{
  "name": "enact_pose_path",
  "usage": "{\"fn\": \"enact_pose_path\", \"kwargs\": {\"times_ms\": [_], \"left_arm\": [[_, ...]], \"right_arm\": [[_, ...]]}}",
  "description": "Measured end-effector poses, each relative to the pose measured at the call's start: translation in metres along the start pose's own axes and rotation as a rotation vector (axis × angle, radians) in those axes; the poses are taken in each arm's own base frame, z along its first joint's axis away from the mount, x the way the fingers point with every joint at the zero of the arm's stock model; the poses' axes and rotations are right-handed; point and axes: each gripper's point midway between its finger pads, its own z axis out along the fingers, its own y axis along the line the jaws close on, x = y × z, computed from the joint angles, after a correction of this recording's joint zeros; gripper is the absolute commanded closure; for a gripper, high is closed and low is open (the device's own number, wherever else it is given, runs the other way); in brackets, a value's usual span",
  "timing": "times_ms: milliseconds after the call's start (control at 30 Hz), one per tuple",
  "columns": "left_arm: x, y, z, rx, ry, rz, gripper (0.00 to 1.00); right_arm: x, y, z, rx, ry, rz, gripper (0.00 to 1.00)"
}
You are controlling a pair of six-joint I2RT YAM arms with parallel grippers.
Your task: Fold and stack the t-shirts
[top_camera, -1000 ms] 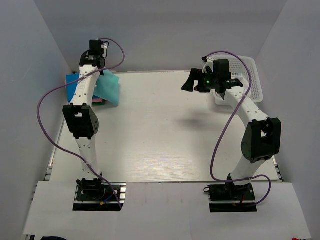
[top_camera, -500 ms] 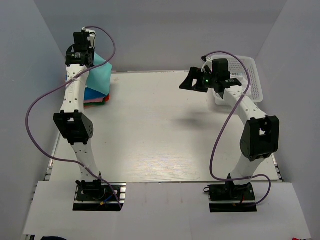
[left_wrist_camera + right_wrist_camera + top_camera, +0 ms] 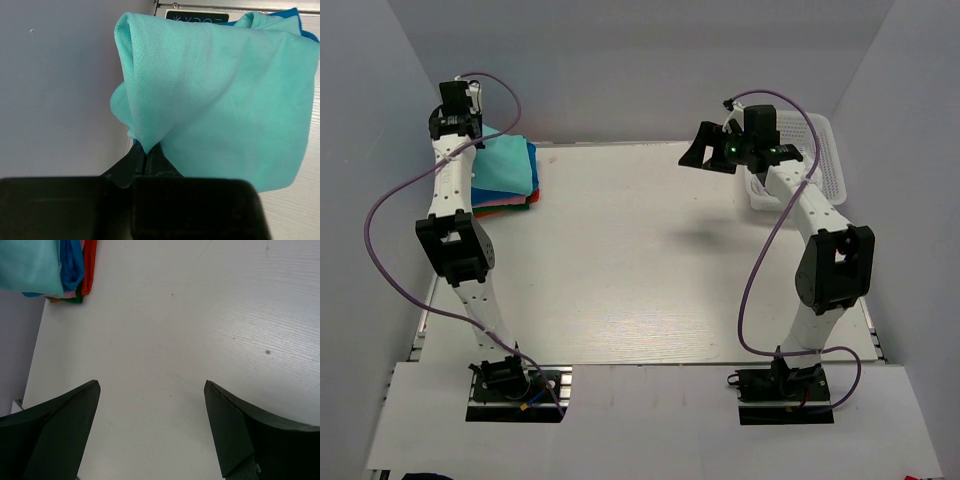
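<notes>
At least four stacked t-shirts [image 3: 505,175] are counted: one teal-green [image 3: 225,100], one bright blue [image 3: 75,265], one red-pink [image 3: 90,260], one dark green [image 3: 70,300]; one mesh basket [image 3: 825,160] and two robot arms, left [image 3: 455,235] and right [image 3: 825,265], are pictured

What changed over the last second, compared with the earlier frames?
The left gripper, shut on the teal-green t-shirt throughout, swung back toward the far left corner, and the shirt went from hanging in the air to draped over the stack. The right gripper drifted slightly toward the far edge, open and empty. The stack and basket stayed put.
</notes>
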Motion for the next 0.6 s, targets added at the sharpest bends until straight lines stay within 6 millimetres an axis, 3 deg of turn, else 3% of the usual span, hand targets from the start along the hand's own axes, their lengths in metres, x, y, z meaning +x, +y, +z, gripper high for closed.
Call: {"fn": "enact_pose_path", "kwargs": {"times_ms": [300,333,367,400,600], "left_arm": [[0.016,0.016,0.042,0.016,0.004,-0.043,1.0],[0.02,0.017,0.048,0.015,0.012,-0.044,0.86],[0.025,0.017,0.054,0.014,0.023,-0.045,0.26],[0.029,0.018,0.059,0.013,0.03,-0.038,0.0],[0.039,0.018,0.075,0.002,0.049,-0.071,0.0]], "right_arm": [[-0.007,-0.012,0.008,0.054,0.017,0.0,0.1],[-0.007,-0.013,0.009,0.061,0.019,0.0,0.1],[-0.007,-0.014,0.009,0.068,0.02,-0.001,0.1],[-0.008,-0.015,0.009,0.074,0.02,-0.002,0.1],[-0.018,-0.014,0.008,0.086,0.014,-0.007,0.1]]}}
